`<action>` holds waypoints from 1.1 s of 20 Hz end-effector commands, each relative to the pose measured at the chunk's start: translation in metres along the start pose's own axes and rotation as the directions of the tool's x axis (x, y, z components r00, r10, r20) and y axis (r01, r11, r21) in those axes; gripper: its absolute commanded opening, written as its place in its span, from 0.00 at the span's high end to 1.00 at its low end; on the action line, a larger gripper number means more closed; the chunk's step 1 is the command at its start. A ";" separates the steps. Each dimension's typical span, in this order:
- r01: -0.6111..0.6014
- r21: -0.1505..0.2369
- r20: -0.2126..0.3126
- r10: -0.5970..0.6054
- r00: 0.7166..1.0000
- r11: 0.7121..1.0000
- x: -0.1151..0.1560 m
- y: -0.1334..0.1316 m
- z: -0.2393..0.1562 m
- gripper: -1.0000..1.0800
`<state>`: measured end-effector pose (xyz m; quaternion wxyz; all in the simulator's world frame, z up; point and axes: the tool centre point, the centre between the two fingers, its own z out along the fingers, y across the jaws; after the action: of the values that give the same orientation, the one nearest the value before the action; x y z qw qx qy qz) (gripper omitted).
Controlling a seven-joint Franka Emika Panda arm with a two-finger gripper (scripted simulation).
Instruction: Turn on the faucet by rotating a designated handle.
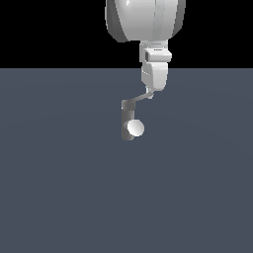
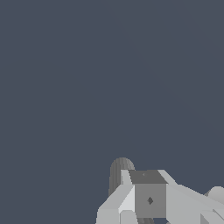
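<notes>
The faucet (image 1: pixel 127 121) is a small dark-grey upright post with a white ball (image 1: pixel 135 128) on its front. The handle (image 1: pixel 141 98) is a thin light-grey lever that juts from the post's top toward the exterior view's right. My gripper (image 1: pixel 152 92) hangs down from above, its tips touching the lever's far end. The fingers look pressed together with no gap. In the wrist view the fingers (image 2: pixel 131 203) fill the lower edge. The post's rounded top (image 2: pixel 121 168) shows just behind them. The handle itself is mostly hidden there.
A flat blue-grey floor (image 1: pixel 59 188) spreads all around the faucet. The big white arm link (image 1: pixel 143 20) hangs above the gripper at the top of the exterior view.
</notes>
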<state>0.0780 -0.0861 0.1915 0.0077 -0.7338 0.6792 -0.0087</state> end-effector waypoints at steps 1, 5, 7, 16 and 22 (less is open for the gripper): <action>-0.010 -0.023 0.002 0.010 1.000 1.000 0.006 0.015 0.009 1.00; -0.010 -0.023 0.002 0.010 1.000 1.000 0.007 0.024 0.009 1.00; 0.005 0.003 0.000 -0.005 1.000 1.000 -0.004 0.014 -0.002 1.00; -0.001 -0.007 0.001 0.001 1.000 1.000 -0.018 0.041 0.002 1.00; -0.005 -0.014 0.001 0.005 1.000 1.000 -0.028 0.059 0.005 1.00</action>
<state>0.0307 -0.0704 0.1992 0.0124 -0.7302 0.6828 -0.0178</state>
